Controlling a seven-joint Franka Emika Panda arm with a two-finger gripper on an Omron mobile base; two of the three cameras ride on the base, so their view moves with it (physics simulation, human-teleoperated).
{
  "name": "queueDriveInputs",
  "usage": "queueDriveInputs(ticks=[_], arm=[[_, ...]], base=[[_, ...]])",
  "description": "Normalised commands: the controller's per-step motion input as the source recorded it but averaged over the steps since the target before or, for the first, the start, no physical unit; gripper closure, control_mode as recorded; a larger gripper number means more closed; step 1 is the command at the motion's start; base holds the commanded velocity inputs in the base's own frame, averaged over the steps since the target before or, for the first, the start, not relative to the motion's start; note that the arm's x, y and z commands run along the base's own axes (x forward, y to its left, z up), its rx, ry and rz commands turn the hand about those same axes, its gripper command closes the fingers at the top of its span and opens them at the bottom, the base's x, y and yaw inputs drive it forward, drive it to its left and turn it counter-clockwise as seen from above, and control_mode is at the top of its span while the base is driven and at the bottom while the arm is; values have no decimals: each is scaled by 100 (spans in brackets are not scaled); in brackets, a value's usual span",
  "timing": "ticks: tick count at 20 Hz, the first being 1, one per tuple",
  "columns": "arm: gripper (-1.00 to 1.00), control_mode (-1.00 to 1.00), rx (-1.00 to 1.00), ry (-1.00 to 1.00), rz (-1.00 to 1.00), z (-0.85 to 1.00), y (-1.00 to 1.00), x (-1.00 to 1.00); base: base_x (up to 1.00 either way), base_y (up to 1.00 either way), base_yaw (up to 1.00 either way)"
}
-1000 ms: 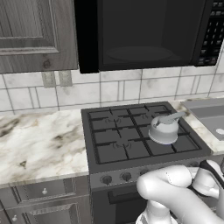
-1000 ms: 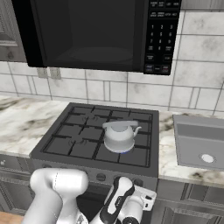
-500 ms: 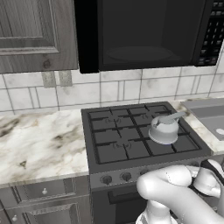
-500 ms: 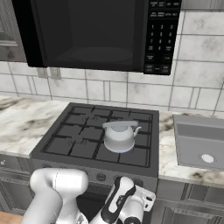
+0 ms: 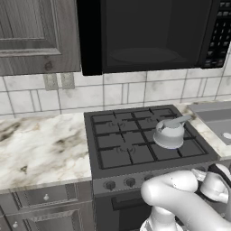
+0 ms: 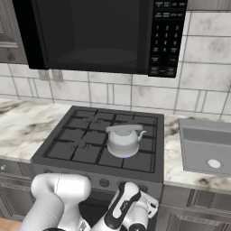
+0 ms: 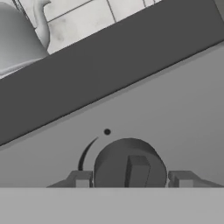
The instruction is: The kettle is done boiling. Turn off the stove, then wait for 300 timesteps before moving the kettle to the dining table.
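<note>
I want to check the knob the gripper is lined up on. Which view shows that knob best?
The hand view: the knob sits close up between the fingertips. Both base views show the stove's front knob row small, with the arm covering that one.

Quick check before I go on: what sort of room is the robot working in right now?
A home-style kitchen, rendered: a black gas stove with a kettle on its grates, a black microwave mounted above, marble worktop and a sink alongside.

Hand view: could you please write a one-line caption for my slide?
The hand brackets a round stove knob on the grey front panel, fingertips on either side; the kettle sits above.
</note>
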Motion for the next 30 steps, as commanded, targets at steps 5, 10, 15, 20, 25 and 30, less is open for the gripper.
queueDriveInputs(ticks=[5, 10, 15, 20, 25, 30], arm=[[100, -100, 20, 0, -2, 0, -1, -12], [100, -100, 21, 0, -1, 0, -9, -16], [100, -100, 19, 0, 0, 0, -16, -22], [100, -100, 21, 0, 0, 0, -14, -19], [100, -100, 21, 0, 0, 0, -14, -17], [100, -100, 20, 0, 0, -1, -11, -22]], base=[[0, 0, 0], [0, 0, 0], [0, 0, 0], [0, 0, 0], [0, 0, 0], [0, 0, 0]])
